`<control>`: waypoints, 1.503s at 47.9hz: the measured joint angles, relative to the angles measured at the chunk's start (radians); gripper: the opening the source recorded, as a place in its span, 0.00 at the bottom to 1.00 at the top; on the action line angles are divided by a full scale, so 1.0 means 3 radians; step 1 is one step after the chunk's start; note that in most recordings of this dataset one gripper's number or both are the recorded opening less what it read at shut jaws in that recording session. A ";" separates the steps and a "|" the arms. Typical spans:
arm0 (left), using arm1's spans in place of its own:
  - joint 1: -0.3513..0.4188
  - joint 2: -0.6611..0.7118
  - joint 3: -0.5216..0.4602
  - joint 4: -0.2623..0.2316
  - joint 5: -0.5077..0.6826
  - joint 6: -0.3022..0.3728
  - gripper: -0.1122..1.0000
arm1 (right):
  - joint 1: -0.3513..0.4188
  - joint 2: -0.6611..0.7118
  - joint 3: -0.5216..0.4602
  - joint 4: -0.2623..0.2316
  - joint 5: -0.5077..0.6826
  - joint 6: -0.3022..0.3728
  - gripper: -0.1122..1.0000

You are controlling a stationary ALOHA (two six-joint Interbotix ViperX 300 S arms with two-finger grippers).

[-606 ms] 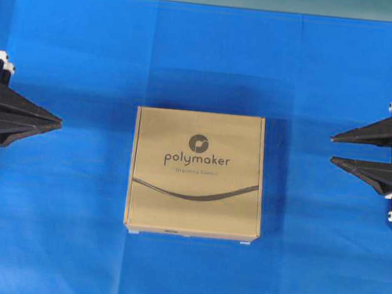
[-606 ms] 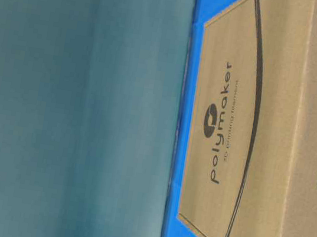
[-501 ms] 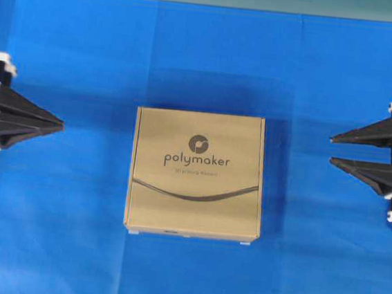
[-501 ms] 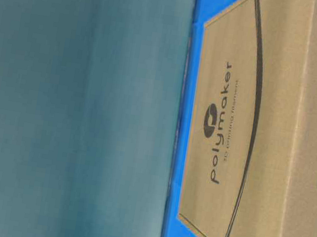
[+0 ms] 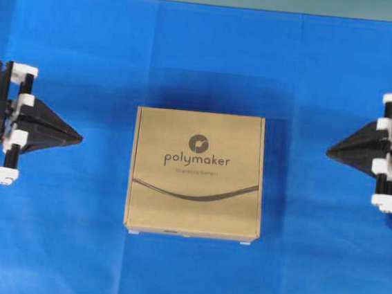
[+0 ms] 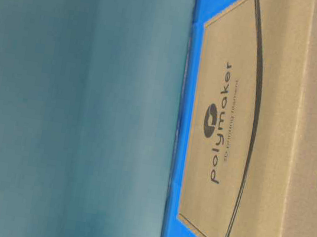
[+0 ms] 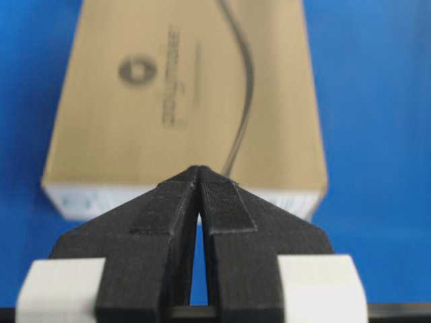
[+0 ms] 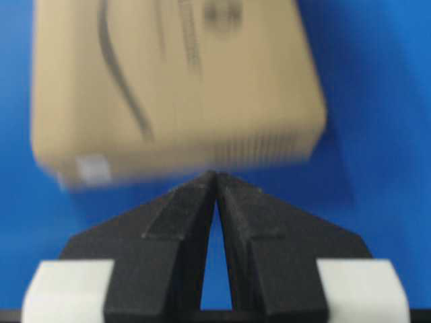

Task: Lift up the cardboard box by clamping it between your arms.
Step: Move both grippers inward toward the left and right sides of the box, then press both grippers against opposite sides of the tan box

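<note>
Where creases cross, blue cloth (image 5: 204, 57) beneath box (image 5: 197, 173).

Cardboard box flat at the middle of the blue surface, an arm on each side

The cardboard box (image 5: 197, 173), brown, roughly square and printed with a round logo, "polymaker" and a curved dark line, lay flat and closed, well clear of every edge. The left gripper (image 5: 79, 138) and the right gripper (image 5: 329, 151), black with white parts, pointed at its sides from near the left and right edges, tips pressed together, neither touching it.
</note>
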 measured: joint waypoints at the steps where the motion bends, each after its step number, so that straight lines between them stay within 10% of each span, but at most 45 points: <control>1: 0.0000 0.0015 -0.0005 0.0005 0.0041 0.0000 0.10 | 0.0000 0.0020 0.0000 -0.0005 0.0061 0.0000 0.09; 13: 0.0005 0.0215 -0.0061 0.0005 0.0409 0.0010 0.10 | 0.0000 0.0261 0.0000 -0.0184 0.0465 -0.0046 0.15; 20: 0.0005 0.0348 -0.0087 0.0005 0.0578 0.0010 0.12 | -0.0005 0.0424 0.0000 -0.0245 0.0491 -0.0102 0.35; 34: 0.0005 0.0583 -0.0097 0.0005 0.0624 -0.0020 0.82 | -0.0005 0.0767 0.0000 -0.0256 0.0481 -0.0112 0.98; 72: 0.0097 0.1856 -0.0317 0.0010 0.0225 0.0000 0.89 | -0.0005 0.2086 -0.0036 -0.0266 -0.0614 -0.0194 0.99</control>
